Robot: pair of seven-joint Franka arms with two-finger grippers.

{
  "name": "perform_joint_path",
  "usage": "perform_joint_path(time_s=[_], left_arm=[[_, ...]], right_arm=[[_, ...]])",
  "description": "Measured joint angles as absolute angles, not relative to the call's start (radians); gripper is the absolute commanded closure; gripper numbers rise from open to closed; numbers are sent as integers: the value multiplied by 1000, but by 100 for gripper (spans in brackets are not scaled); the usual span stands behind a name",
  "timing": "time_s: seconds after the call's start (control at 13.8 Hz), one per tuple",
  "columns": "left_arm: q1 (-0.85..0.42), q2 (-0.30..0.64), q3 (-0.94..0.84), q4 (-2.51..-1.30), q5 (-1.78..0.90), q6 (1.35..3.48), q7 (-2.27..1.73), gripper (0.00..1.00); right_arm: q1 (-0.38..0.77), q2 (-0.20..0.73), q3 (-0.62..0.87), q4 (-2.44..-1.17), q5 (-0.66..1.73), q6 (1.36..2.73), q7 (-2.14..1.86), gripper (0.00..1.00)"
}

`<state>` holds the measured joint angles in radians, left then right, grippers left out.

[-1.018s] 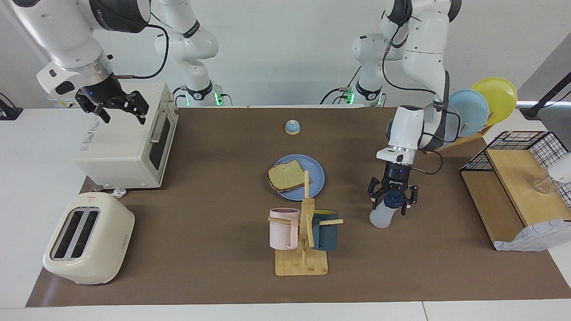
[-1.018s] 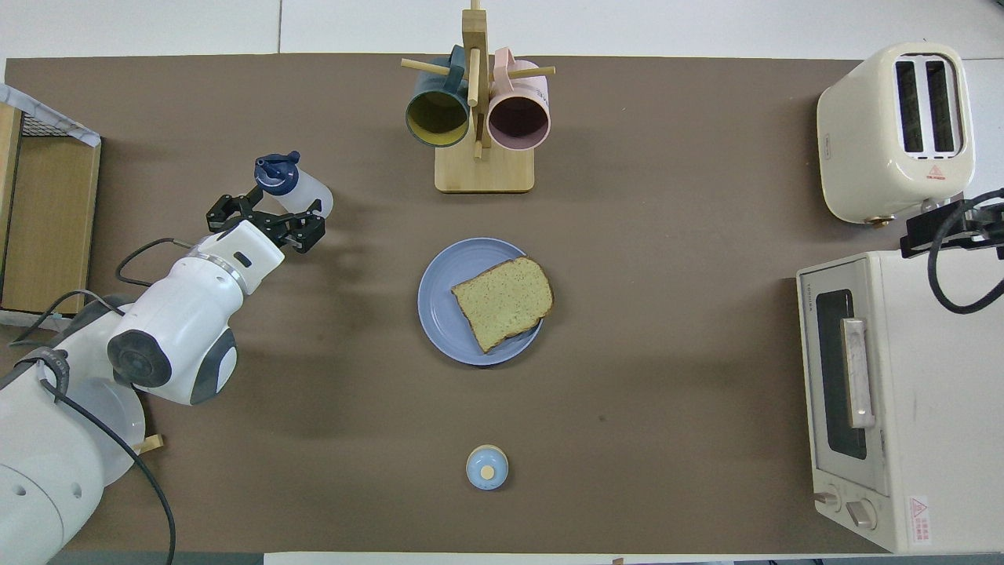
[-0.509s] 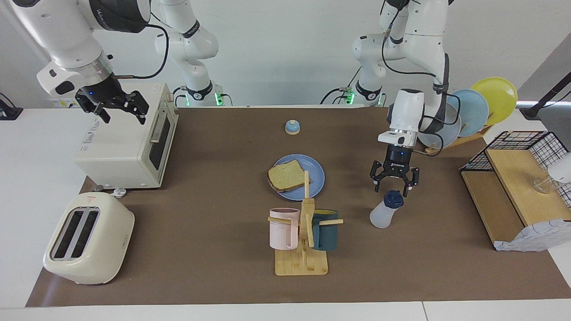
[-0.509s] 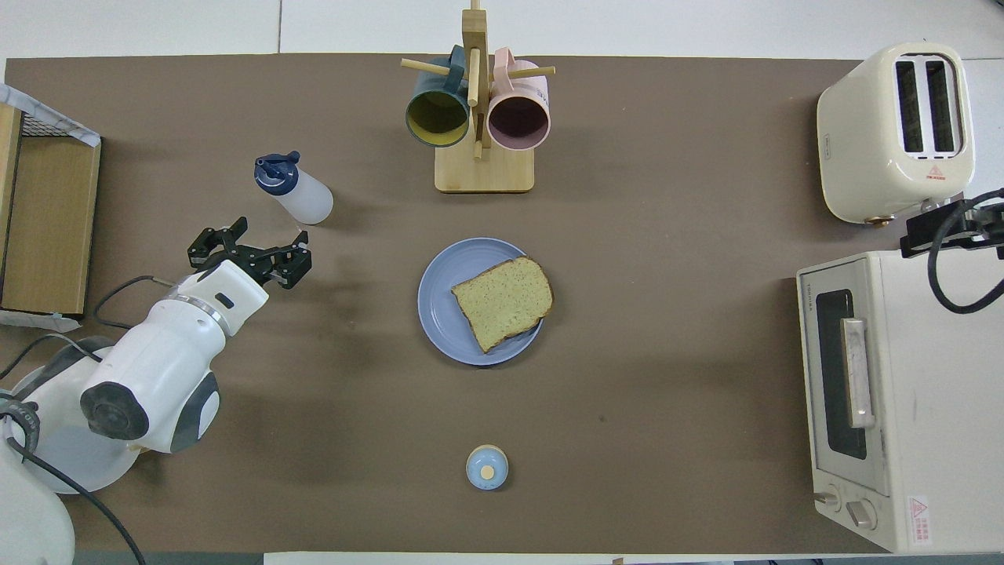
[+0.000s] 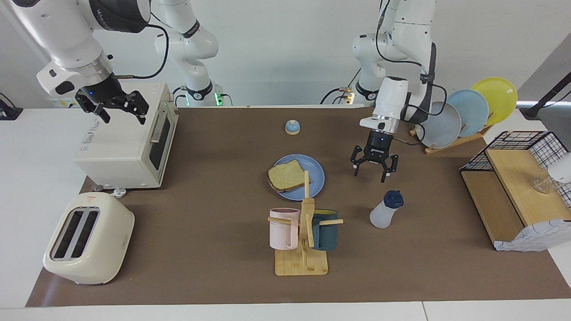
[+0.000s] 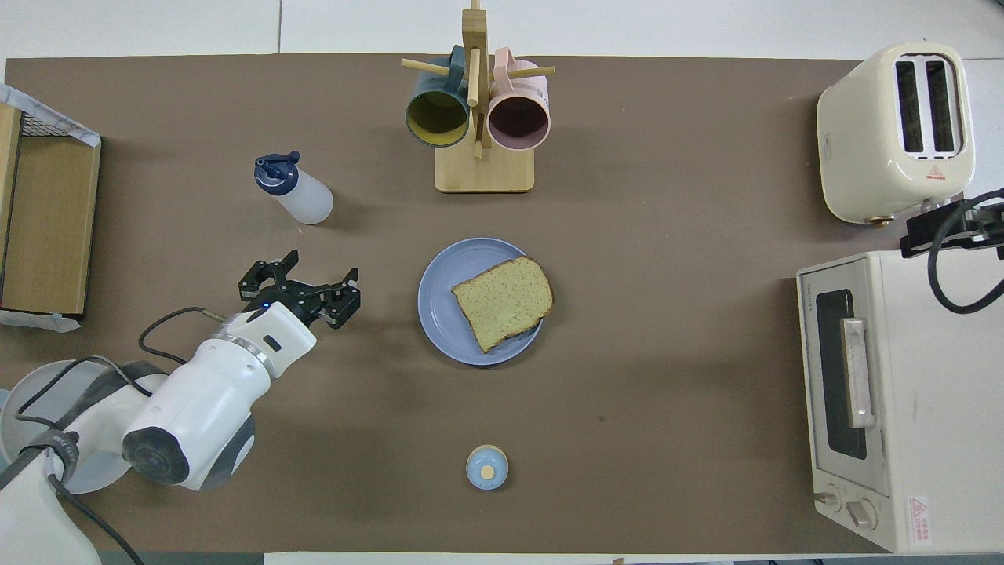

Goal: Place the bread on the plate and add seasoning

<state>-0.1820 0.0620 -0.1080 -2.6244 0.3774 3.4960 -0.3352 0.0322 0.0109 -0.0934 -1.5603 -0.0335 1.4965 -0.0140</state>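
The bread point(image 5: 285, 177) lies on the blue plate point(image 5: 316, 178) in the middle of the mat; both also show in the overhead view, bread point(image 6: 503, 303) on plate point(image 6: 436, 308). The seasoning bottle point(image 5: 384, 211) stands upright on the mat, toward the left arm's end and farther from the robots than the plate; it also shows in the overhead view point(image 6: 294, 188). My left gripper point(image 5: 374, 167) is open and empty, up in the air over the mat between plate and bottle, also in the overhead view point(image 6: 300, 286). My right gripper point(image 5: 117, 111) waits open over the toaster oven.
A mug rack point(image 5: 303, 232) with two mugs stands farther from the robots than the plate. A bell point(image 5: 292, 127) sits nearer to them. The toaster oven point(image 5: 125, 142) and toaster point(image 5: 87, 238) are at the right arm's end. A plate rack point(image 5: 464, 118) and wooden shelf point(image 5: 513, 187) are at the left arm's end.
My left gripper was around the bottle's cap; it has backed off and moved toward the robots and the plate. The bottle stays standing. The right arm has not moved.
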Motion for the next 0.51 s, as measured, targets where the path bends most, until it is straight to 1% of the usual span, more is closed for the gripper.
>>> perform_joint_path(time_s=[0.15,0.29,0.51], left_arm=[[-240,62,-109,-2624,377,3496,-392,0],[-268,61,-108,-2620,377,3490,-420,0],[-316,58,-108,-2560,377,3384,-500,0]], right_arm=[[32,11,-93,-1560,-33,1496,-14,0],[32,11,-93,-1560,-33,1496,-14,0],[32,11,-93,-1560,-33,1496,-14,0]])
